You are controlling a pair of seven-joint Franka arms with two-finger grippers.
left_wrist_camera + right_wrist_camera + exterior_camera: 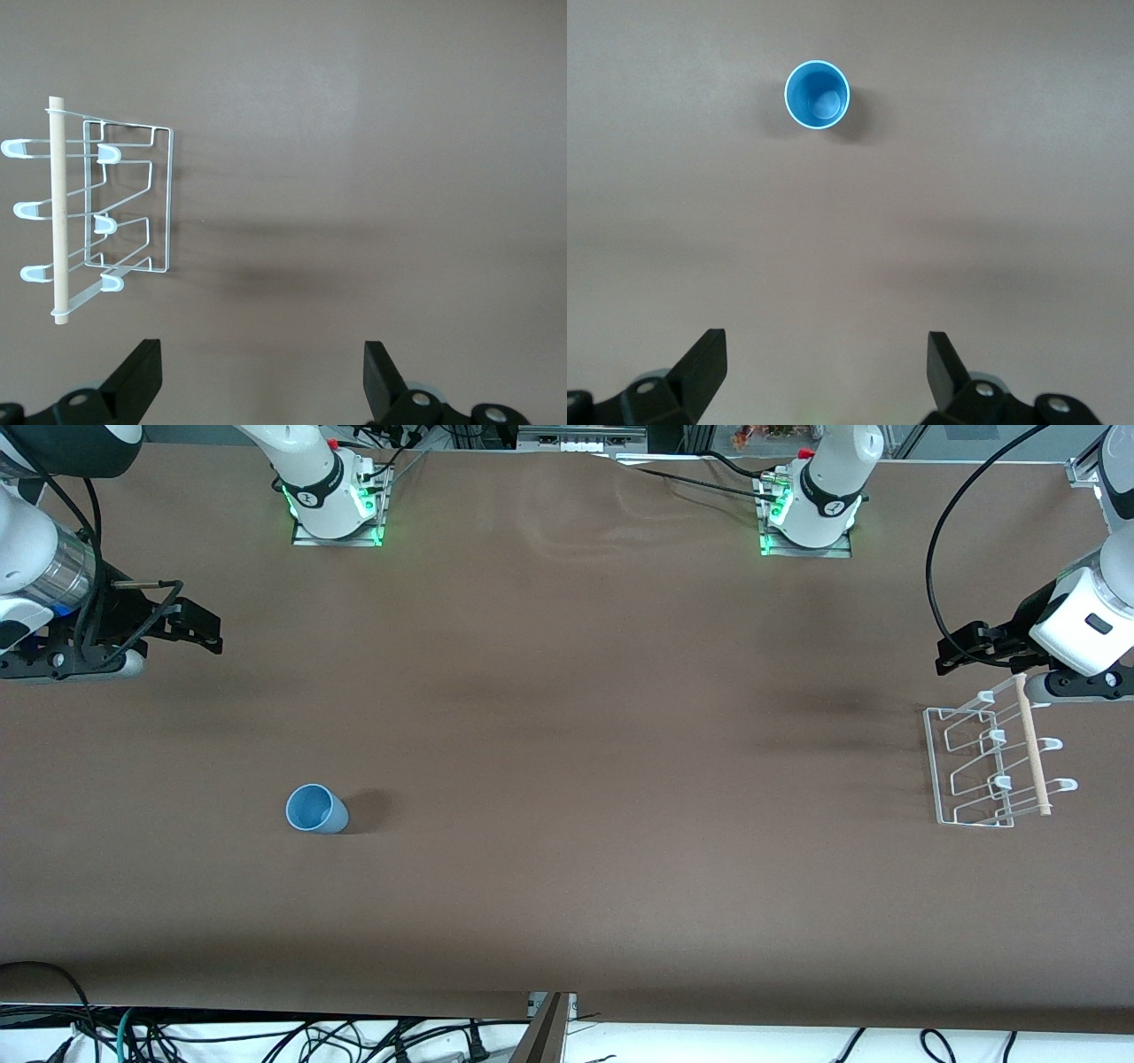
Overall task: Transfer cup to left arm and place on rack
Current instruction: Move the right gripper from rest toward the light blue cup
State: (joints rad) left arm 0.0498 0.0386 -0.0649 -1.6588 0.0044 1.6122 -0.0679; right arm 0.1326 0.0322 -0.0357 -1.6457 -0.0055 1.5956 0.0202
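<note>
Right gripper [199,627] hangs high over the right arm's end of the tabletop [567,717], fingers [700,363] spread wide and empty; the cup [315,810] stands upright, mouth up, well apart from it, nearer the front camera, nothing touching it; right wrist view looks straight down into the cup [818,94] and it looks empty, just a pale patch on the bottom. Nothing grasped yet, so the step in hand reads as the right arm's reach and pick; I'd centre the fingers on the cup, come down with them still wide, close on the wall below the rim and leave enough wall exposed for the handoff; it's light plastic, so an off-centre close could tip or slide it. Toward the left arm's end, the rack [988,766] sits on the tabletop, prongs bare, wooden dowel [1033,746] across it, nothing loaded. Left gripper [961,648] waits high above the rack's end that lies farther from the front camera, fingers [137,376] open and empty.
</note>
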